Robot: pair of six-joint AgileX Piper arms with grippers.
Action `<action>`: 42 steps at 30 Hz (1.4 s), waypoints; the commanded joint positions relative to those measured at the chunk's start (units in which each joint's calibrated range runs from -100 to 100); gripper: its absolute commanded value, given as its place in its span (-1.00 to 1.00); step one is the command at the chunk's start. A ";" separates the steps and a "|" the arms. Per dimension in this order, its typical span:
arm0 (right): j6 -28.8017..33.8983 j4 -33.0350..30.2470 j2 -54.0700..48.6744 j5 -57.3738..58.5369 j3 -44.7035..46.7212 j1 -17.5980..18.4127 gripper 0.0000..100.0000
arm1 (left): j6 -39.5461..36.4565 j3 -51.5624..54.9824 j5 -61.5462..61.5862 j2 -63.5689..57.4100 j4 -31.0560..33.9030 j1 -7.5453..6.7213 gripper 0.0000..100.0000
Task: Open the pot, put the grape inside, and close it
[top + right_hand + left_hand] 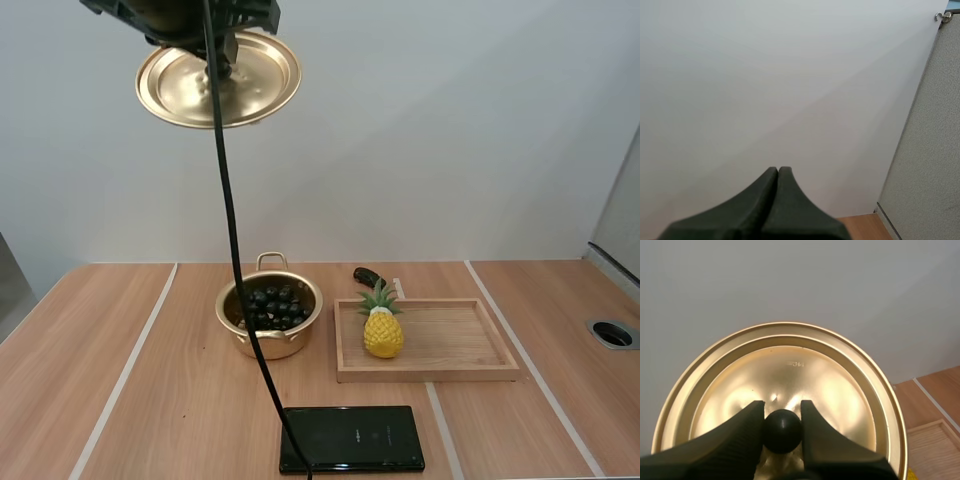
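The left jaws pinch the black knob (782, 432) of the round golden metal lid (260, 80), high above the tabletop. The dark grape bunch (272, 305) already lies inside the golden metal pot (270, 343) mid-tabletop. The right jaws are pressed together, empty. Only closing seems left.

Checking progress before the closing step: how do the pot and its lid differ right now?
The lid hangs high in the air, its black knob pinched by the left gripper; the pot stands on the table. The pot is deep and holds the grapes; the lid is shallow. Both are gold-coloured metal.
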 commanded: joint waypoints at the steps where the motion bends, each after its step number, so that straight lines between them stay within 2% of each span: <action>1: -0.36 -0.55 -0.72 0.31 -0.16 -0.24 -1.00 | -0.18 6.37 -6.59 -2.31 -0.91 -0.09 -1.00; 9: -0.36 -0.55 -0.72 0.98 -0.16 -0.24 -1.00 | 2.61 24.75 -21.76 -8.65 -1.03 -0.09 -1.00; 14: -0.36 -0.55 -0.72 1.48 -0.16 -0.24 -1.00 | 5.22 33.73 -25.99 -10.52 -1.79 -0.09 -1.00; 24: -0.51 -0.55 -0.72 1.47 -0.16 -0.24 -1.00 | 11.56 49.67 -39.15 -10.52 -6.61 -0.09 -1.00; 33: -0.49 -0.55 -0.72 2.55 -0.16 -0.24 -1.00 | 16.56 51.00 -41.15 -4.10 -13.39 -0.09 -1.00; 42: -1.10 -0.55 -0.72 4.28 -0.16 -0.24 -1.00 | 18.85 51.00 -47.33 5.59 -13.75 -0.09 -1.00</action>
